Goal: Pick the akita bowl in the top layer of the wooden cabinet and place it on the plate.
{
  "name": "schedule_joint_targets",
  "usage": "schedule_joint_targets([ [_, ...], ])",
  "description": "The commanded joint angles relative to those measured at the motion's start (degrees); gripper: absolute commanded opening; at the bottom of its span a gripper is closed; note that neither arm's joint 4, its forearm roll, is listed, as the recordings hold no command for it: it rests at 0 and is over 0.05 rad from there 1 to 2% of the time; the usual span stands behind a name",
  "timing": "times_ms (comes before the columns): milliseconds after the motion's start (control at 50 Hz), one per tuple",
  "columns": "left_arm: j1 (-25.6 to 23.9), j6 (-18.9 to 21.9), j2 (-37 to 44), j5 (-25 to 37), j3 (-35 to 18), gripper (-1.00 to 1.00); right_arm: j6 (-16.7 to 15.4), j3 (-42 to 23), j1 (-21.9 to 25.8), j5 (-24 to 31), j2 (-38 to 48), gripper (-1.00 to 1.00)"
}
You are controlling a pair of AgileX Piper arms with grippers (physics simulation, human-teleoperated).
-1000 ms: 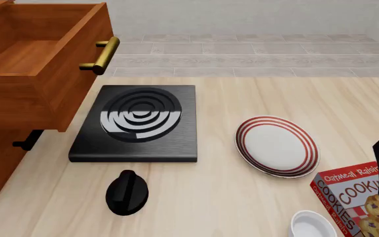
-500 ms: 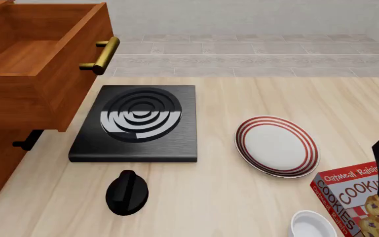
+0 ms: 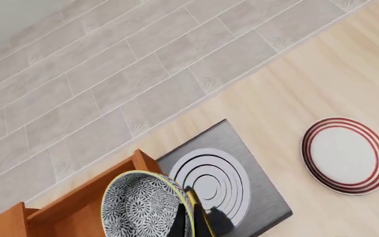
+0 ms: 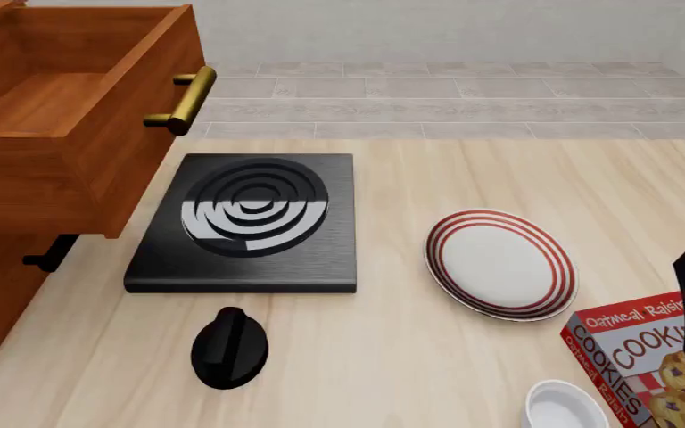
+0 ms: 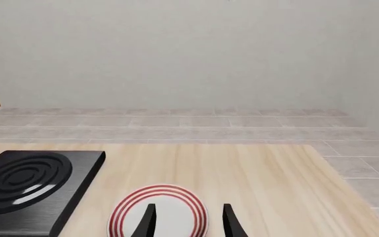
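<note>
The akita bowl (image 3: 144, 207) was up in the air, gripped by the left gripper (image 3: 191, 224), whose dark fingers (image 3: 179, 223) were clamped across its rim, one inside the speckled wall and one outside. From the left wrist view it hung tilted on edge above the open top drawer of the wooden cabinet (image 4: 51, 116), with the black hob (image 4: 247, 223) below and the plate (image 4: 499, 264) well apart across the surface (image 4: 438, 366). The front view did not show the bowl or the left arm at all.

As glazed ceramic, the bowl looked stiff, fairly light, smooth and breakable, so a rim pinch would likely be the only practical hold, though slippery; held at one edge it would tend to swing, and setting it down hard on the plate could chip both. Lowering it level and gently seemed wise.

The right gripper (image 5: 187, 219) hovered near the plate with its fingers apart and nothing between them, beside a cookie box (image 4: 646, 357) and a plain white bowl (image 4: 566, 406)
</note>
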Motion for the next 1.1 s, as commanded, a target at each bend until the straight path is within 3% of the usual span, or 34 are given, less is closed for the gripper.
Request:
schedule_joint_targets([
  [20,-1.75,0.67,1.24,0.0,-1.56,-1.0,-0.06,-0.14,0.11,0.03,0.0,1.0],
  [1100,-15.38,2.18,11.77,-0.24,-10.37,-1.0,-0.78,-0.05,1.17,-0.29,0.0,1.0],
])
